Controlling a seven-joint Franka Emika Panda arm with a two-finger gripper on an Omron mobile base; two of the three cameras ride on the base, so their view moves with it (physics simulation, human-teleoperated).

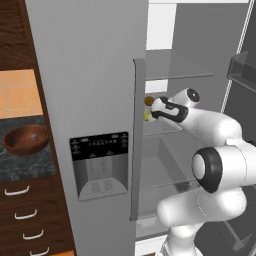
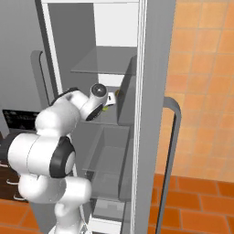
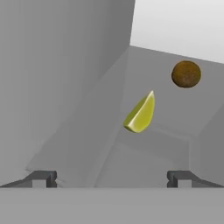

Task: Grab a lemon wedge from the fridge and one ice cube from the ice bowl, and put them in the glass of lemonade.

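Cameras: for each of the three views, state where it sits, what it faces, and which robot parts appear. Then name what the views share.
Left base view: behind the arm's left, facing the fridge; the arm reaches into the open side; ice bowl at left.
Right base view: behind the arm's right, facing the shelves past the open door.
Hand view: on the hand, facing a shelf; the open gripper frames the lemon wedge and a brown ball.
Shared: the wedge shows in all three.
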